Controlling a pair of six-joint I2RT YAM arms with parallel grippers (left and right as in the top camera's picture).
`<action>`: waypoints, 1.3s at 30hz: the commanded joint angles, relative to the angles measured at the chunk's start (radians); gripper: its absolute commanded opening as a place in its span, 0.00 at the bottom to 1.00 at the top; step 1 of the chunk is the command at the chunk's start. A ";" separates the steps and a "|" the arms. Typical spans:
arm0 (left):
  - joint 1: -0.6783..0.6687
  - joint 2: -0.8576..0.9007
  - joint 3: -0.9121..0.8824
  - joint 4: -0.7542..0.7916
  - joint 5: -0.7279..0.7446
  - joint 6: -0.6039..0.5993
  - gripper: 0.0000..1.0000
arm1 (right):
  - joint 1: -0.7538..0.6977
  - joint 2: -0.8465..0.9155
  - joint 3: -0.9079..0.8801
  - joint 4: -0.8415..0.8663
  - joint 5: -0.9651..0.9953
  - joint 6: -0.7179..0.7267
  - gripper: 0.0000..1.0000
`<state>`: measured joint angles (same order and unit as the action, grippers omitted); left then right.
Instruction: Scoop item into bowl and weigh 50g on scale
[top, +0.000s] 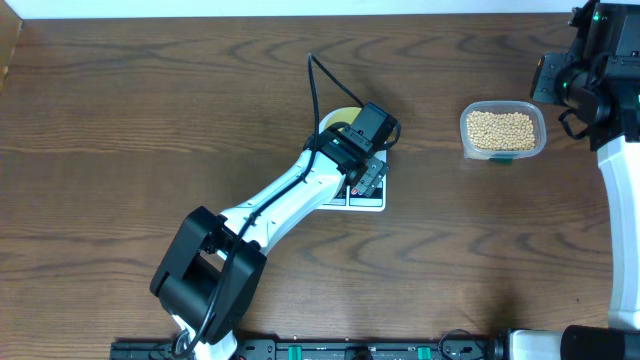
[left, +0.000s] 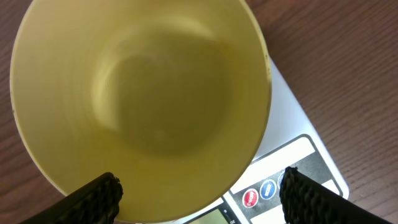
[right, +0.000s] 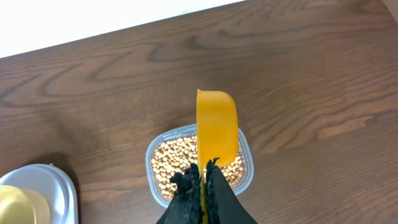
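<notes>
The pale yellow bowl (left: 143, 99) stands empty on the white scale (left: 292, 118); from overhead only a sliver of the bowl (top: 338, 117) shows under my left wrist. My left gripper (left: 202, 199) hangs open just above the bowl's near rim, one finger over the rim and the other over the scale's buttons. The beige beans (right: 171, 165) fill a clear tub (top: 502, 130) at the right. My right gripper (right: 203, 186) is shut on the handle of a yellow scoop (right: 216, 124), held edge-on above the tub with no beans visible in it.
The left arm (top: 290, 195) stretches diagonally from the front left and covers most of the scale (top: 368, 200). The right arm (top: 620, 180) stands along the right edge. The rest is bare dark wood table (top: 150, 100), with its far edge near the tub.
</notes>
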<state>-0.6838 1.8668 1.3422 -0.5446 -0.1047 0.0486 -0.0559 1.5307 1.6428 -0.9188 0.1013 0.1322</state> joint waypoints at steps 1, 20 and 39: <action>-0.002 0.011 -0.001 -0.021 -0.019 -0.010 0.84 | -0.004 0.001 0.020 0.004 0.005 -0.010 0.01; -0.001 -0.027 0.039 -0.018 -0.020 -0.008 0.83 | -0.004 0.001 0.020 0.010 0.005 -0.010 0.01; -0.001 -0.124 0.038 -0.026 -0.019 -0.009 0.83 | 0.000 0.001 0.020 0.100 -0.136 -0.010 0.01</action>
<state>-0.6838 1.7523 1.3556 -0.5694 -0.1112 0.0486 -0.0559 1.5307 1.6428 -0.8513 0.0040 0.1314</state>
